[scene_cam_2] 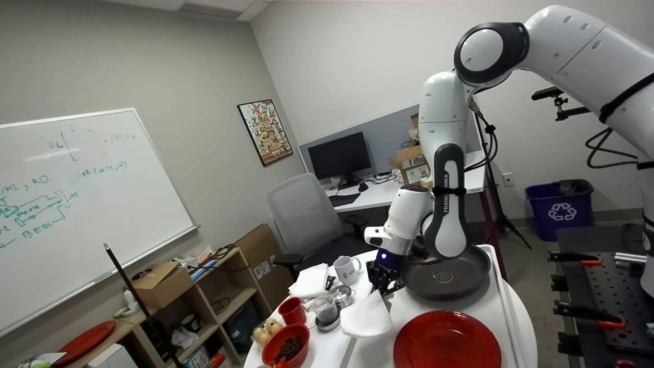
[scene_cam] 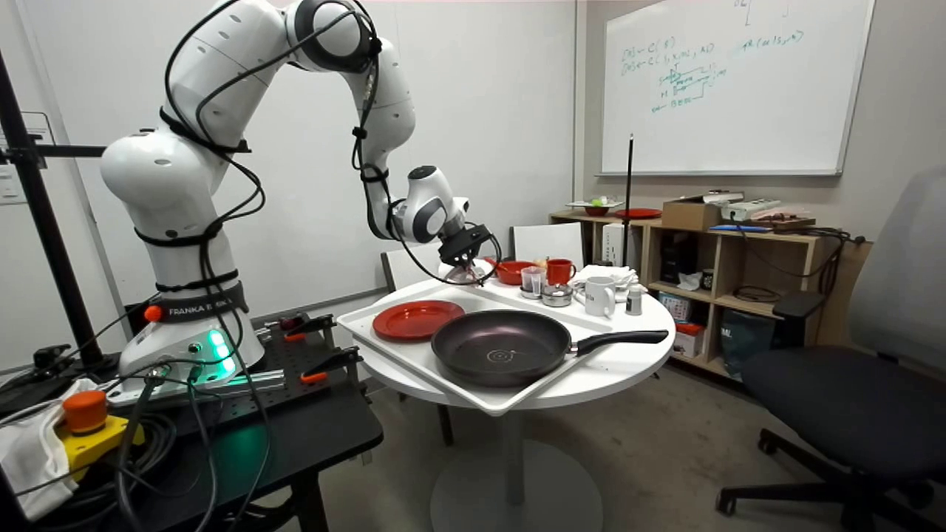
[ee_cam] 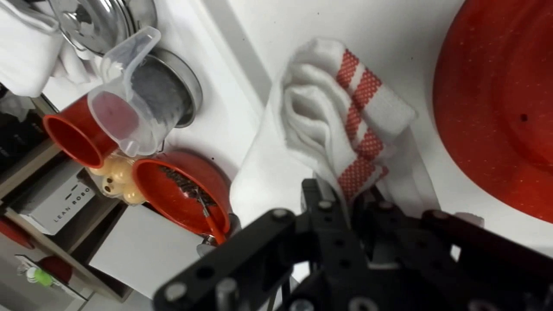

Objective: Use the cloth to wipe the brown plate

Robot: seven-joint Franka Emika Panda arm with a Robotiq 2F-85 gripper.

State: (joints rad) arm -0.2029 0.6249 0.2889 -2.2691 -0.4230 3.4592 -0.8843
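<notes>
White folded cloth with red woven stripes [ee_cam: 319, 138] was pinched in your black gripper [ee_cam: 349, 195], near the round, shallow red plate [scene_cam: 417, 320] but apart from it; the plate lay on the white rectangular tray [scene_cam: 416, 356] beside the black long-handled frying pan [scene_cam: 502, 347].

A tray [scene_cam: 410, 358] lay on the table [scene_cam: 628, 362] and bore a plate [scene_cam: 418, 321] and a frying pan [scene_cam: 502, 347]. In an exterior view the plate lay left of the frying pan, whose handle [scene_cam: 624, 339] reached right, out over the table; behind, to the right, a shelf unit [scene_cam: 681, 292] bore a cardboard box [scene_cam: 687, 216]. In the wrist view a cloth [ee_cam: 319, 142] held in the gripper [ee_cam: 348, 201] was left of the plate. In an exterior view, on the table left of the tray, a bowl [scene_cam_2: 287, 330] stood before a mug [scene_cam_2: 292, 312], a measuring cup [scene_cam_2: 324, 308] on the mug's right, behind these a folded cloth [scene_cam_2: 310, 281] and, to its right, a second mug [scene_cam_2: 348, 272].
</notes>
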